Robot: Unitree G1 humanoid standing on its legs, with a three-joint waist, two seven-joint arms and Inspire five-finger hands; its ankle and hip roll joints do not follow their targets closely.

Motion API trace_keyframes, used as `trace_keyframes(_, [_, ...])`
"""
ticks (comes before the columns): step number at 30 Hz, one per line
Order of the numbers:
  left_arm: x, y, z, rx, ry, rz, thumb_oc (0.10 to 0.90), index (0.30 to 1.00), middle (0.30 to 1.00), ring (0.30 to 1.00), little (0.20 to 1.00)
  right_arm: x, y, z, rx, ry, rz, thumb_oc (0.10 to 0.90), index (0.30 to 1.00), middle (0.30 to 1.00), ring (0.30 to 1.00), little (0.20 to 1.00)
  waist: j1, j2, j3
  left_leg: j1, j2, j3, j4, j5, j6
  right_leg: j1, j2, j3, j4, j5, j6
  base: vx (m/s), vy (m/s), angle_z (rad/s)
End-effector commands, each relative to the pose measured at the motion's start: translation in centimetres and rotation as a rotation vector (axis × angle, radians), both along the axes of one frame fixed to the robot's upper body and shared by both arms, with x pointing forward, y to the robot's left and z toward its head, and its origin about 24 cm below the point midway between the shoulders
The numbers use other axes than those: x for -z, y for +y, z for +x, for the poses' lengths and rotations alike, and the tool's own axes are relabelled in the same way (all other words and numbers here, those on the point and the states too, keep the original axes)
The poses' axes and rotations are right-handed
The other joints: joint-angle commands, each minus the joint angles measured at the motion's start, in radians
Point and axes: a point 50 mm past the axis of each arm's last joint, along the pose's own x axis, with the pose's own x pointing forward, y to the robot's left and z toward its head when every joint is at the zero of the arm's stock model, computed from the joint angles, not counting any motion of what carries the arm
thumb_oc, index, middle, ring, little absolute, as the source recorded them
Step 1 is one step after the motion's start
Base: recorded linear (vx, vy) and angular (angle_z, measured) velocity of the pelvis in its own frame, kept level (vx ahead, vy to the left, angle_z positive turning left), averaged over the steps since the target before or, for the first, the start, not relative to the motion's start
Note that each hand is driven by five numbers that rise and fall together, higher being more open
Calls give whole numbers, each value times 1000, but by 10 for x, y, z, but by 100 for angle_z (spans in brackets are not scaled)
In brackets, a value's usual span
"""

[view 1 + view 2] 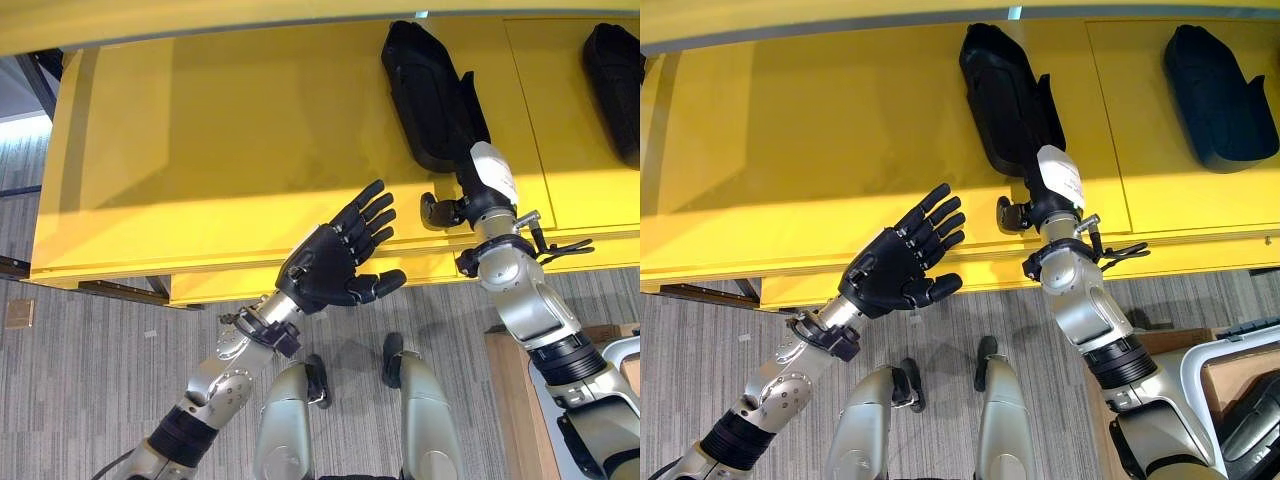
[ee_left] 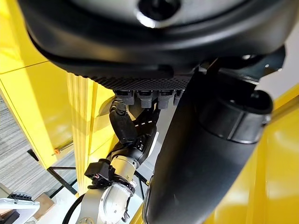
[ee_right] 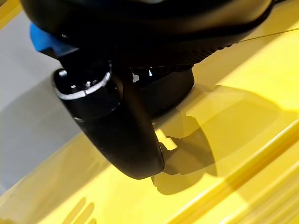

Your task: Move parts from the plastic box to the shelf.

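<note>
A long black part (image 1: 420, 90) lies on the yellow shelf (image 1: 220, 130), towards its back. My right hand (image 1: 490, 172) reaches up onto the shelf to this part. Its fingers reach over the part's near end into its hollow, touching it, and its thumb (image 1: 435, 210) sticks out clear of the part's near end. In the right wrist view that thumb (image 3: 117, 135) hangs just above the yellow surface. My left hand (image 1: 335, 260) is held palm sideways in front of the shelf's front edge, fingers spread, with nothing in it.
A second black part (image 1: 1215, 95) lies farther right on the shelf. The white rim of the plastic box (image 1: 1230, 355) shows at the lower right, with a dark part inside. Grey carpet lies below the shelf.
</note>
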Motion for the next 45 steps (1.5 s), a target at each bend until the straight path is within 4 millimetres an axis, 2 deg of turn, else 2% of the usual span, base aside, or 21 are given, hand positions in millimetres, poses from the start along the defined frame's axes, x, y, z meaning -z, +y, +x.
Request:
trace_keyframes(1, [-54, -13, -25, 104, -256, -148, 900, 1000, 1000, 1000, 1000, -22, 8, -6, -52, -84, 25, 900, 1000, 1000, 1000, 1000, 13, 5, -16, 39, -22, -64, -125, 63, -14, 102, 9, -33, 109, -158, -13, 0, 0, 0])
trace_keyframes(11, [-53, -13, -25, 96, -251, -153, 900, 1000, 1000, 1000, 1000, -25, 13, -10, -88, -143, 56, 900, 1000, 1000, 1000, 1000, 11, 5, -16, 45, -21, -64, -126, 62, -12, 106, 11, -30, 112, -161, -14, 0, 0, 0])
trace_keyframes(17, [-56, -14, -26, 85, -252, -162, 900, 1000, 1000, 1000, 1000, -51, 20, -27, -133, -364, 44, 900, 1000, 1000, 1000, 1000, 3, 8, -16, 50, -21, -61, -128, 61, -12, 107, 16, -27, 112, -163, -13, 0, 0, 0])
trace_keyframes(23, [-57, -17, -27, 84, -252, -162, 900, 1000, 1000, 1000, 1000, -67, 27, -42, -147, -525, 43, 900, 1000, 1000, 1000, 1000, -2, 12, -16, 50, -21, -60, -124, 58, -12, 106, 21, -22, 114, -165, -14, 0, 0, 0])
trace_keyframes(39, [-59, -20, -30, 81, -261, -181, 900, 1000, 1000, 1000, 1000, -88, 34, -64, -154, -797, 89, 900, 1000, 1000, 1000, 1000, -7, 28, -16, 53, -24, -54, -130, 62, -12, 107, 22, -18, 104, -158, -13, 0, 0, 0])
trace_keyframes(45, [-57, -18, -31, 83, -260, -184, 900, 1000, 1000, 1000, 1000, -97, 36, -74, -170, -948, 92, 900, 1000, 1000, 1000, 1000, -3, 35, -19, 58, -28, -57, -140, 68, -12, 115, 22, -19, 93, -155, -15, 0, 0, 0])
